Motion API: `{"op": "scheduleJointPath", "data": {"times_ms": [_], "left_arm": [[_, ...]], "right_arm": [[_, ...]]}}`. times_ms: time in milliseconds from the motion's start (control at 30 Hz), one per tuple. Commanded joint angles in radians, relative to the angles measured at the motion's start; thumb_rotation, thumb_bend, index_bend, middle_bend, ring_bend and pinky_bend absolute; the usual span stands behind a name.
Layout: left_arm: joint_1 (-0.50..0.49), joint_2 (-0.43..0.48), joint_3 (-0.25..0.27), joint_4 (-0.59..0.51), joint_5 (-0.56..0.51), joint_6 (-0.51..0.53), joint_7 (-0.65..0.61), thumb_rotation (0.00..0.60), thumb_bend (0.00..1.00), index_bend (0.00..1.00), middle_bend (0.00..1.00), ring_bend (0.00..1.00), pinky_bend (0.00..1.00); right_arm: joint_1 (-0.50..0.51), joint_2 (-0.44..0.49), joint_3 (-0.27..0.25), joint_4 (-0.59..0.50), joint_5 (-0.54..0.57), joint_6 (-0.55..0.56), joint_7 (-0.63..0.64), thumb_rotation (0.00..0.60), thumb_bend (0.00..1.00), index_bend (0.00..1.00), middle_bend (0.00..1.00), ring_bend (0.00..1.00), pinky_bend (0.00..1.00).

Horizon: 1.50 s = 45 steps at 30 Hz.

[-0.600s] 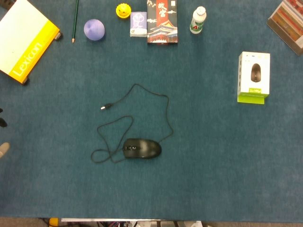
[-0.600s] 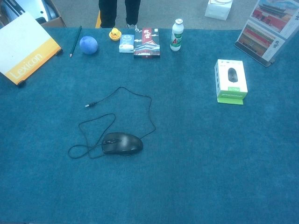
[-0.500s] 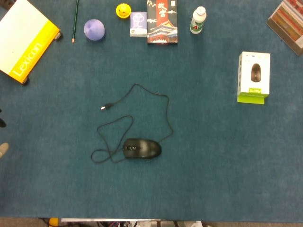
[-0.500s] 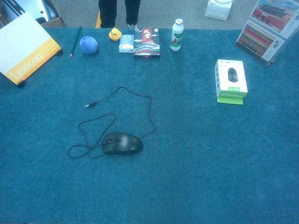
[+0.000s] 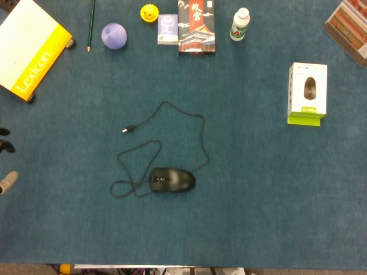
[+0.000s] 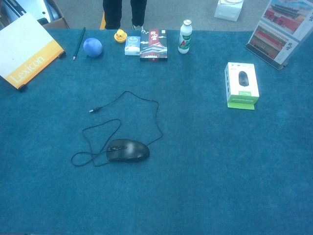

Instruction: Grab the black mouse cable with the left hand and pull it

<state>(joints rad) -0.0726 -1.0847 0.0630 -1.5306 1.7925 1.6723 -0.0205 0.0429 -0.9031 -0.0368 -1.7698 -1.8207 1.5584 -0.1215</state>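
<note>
Fingertips of the left robot hand (image 5: 7, 166) peek in at the left edge of the head view. They have slid a little further onto the tabletop (image 5: 258, 217) than a moment ago. So the reach for the cable looks like it is just starting. So little of this robot hand shows that I cannot tell if it is open or closed. The right robot hand is not in either view.

The black mouse (image 5: 172, 180) sits near the middle. Its black mouse cable (image 5: 202, 133) loops out to the left, then curves far and ends at a plug (image 5: 127, 130). Nothing touches it yet.

Farther away are a mouse box (image 5: 308, 93) on the right and a yellow and white book (image 5: 28, 51) on the left. At the far edge stand a pencil (image 5: 90, 26), blue ball (image 5: 114, 35) and bottle (image 5: 240, 24).
</note>
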Motion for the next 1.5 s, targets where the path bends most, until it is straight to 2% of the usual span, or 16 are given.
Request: {"op": "scheduleJointPath", "data": {"times_ms": [33,133,367,567,767,933,1067,1167,1333,1500], "left_arm": [[-0.009,-0.003,0.0,-0.02,-0.011,-0.028,0.011,0.6,0.14,0.47,0.32,0.24,0.41],[-0.017,0.001,0.005,-0.05,-0.009,-0.057,0.029,0.6,0.14,0.5,0.3,0.23,0.4],[-0.054,0.022,0.01,-0.117,-0.018,-0.147,0.075,0.6,0.14,0.5,0.24,0.18,0.33],[-0.103,0.036,0.015,-0.162,-0.066,-0.281,0.103,0.6,0.21,0.48,0.18,0.12,0.27],[-0.175,0.016,-0.007,-0.177,-0.13,-0.422,0.132,0.6,0.22,0.47,0.14,0.09,0.23],[-0.219,-0.026,-0.035,-0.152,-0.172,-0.481,0.129,0.6,0.24,0.42,0.11,0.07,0.22],[-0.253,-0.071,-0.058,-0.122,-0.21,-0.526,0.133,0.6,0.24,0.41,0.1,0.06,0.22],[-0.275,-0.096,-0.073,-0.111,-0.253,-0.565,0.168,0.6,0.24,0.41,0.09,0.06,0.21],[-0.318,-0.131,-0.106,-0.13,-0.385,-0.653,0.268,0.6,0.25,0.41,0.07,0.04,0.19],[-0.347,-0.18,-0.127,-0.108,-0.481,-0.691,0.321,0.6,0.25,0.41,0.06,0.03,0.19]], "right_arm": [[0.0,-0.007,0.002,0.007,-0.004,0.007,0.002,0.6,0.2,0.33,0.26,0.18,0.3],[0.002,-0.014,0.005,0.008,-0.011,0.012,-0.003,0.6,0.2,0.33,0.26,0.18,0.3],[0.01,-0.02,0.012,0.011,-0.006,0.007,-0.004,0.6,0.2,0.33,0.26,0.18,0.3],[0.027,-0.012,0.015,0.005,-0.007,-0.014,-0.007,0.6,0.2,0.33,0.26,0.18,0.3],[0.039,0.021,0.028,-0.035,-0.012,-0.017,-0.044,0.6,0.2,0.33,0.26,0.18,0.3],[0.046,0.053,0.04,-0.074,-0.007,-0.02,-0.078,0.6,0.2,0.34,0.26,0.18,0.3],[0.052,0.077,0.048,-0.099,0.002,-0.028,-0.098,0.6,0.2,0.34,0.26,0.18,0.3],[0.054,0.088,0.053,-0.11,0.008,-0.031,-0.103,0.6,0.2,0.34,0.26,0.18,0.3],[0.058,0.099,0.059,-0.115,0.016,-0.031,-0.093,0.6,0.2,0.34,0.26,0.18,0.3],[0.059,0.103,0.06,-0.108,0.026,-0.034,-0.087,0.6,0.2,0.34,0.26,0.18,0.3]]}}
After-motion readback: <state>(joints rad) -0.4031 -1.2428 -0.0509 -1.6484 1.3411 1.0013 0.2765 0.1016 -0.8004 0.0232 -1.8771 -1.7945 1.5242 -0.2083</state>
